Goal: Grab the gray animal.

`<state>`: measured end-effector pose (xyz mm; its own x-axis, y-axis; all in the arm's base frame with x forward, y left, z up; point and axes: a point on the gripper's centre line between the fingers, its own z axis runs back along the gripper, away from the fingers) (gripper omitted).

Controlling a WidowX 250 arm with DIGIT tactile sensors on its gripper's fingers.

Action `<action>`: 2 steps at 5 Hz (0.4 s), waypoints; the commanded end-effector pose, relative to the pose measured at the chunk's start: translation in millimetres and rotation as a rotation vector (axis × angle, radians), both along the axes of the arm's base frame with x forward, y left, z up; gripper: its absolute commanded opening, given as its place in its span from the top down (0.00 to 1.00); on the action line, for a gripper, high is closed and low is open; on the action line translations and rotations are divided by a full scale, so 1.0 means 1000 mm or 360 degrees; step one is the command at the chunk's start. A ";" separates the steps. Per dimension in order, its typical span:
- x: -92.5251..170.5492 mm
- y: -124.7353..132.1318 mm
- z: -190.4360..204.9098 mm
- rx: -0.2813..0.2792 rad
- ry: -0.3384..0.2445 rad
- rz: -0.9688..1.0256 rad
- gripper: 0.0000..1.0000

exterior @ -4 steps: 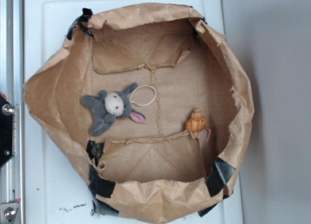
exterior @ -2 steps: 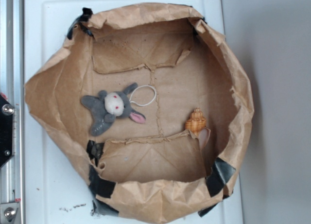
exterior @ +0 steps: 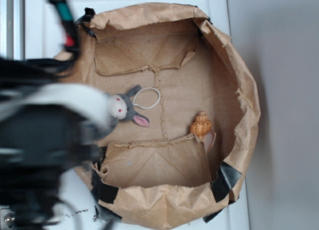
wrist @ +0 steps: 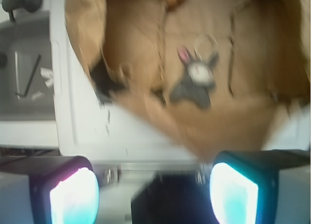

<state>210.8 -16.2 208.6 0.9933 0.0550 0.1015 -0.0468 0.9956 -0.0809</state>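
Observation:
The gray animal (exterior: 121,107), a small plush bunny with a cream face, red eyes and a pink-lined ear, lies on the floor of the open brown paper bag (exterior: 245,90). Its white loop string (exterior: 149,98) trails to the right. My blurred arm (exterior: 47,132) covers the bunny's body and the bag's left side in the exterior view. In the wrist view the whole gray animal (wrist: 194,81) shows well ahead of my gripper (wrist: 154,195). The jaws stand wide apart with nothing between them, over the white surface outside the bag.
A small tan ridged shell (exterior: 201,124) rests at the bag's right, by a folded paper flap (exterior: 159,162). Black tape (exterior: 227,179) holds the bag's corners. The bag sits on a white board (exterior: 209,0), with a gray surface (exterior: 289,115) to its right.
My arm has swept in from the left, blurred, and now hides the bag's left side and the bunny's limbs. The bunny and the shell have not moved.

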 end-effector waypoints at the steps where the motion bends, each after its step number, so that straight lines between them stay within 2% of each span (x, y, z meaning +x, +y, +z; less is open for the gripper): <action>1: 0.057 0.042 -0.019 0.0004 -0.0259 -0.0140 0.00; 2: 0.055 0.056 -0.045 0.0024 -0.0286 -0.0179 0.00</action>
<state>259.2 35.9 149.3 0.9701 -0.0666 0.2332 0.0876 0.9929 -0.0809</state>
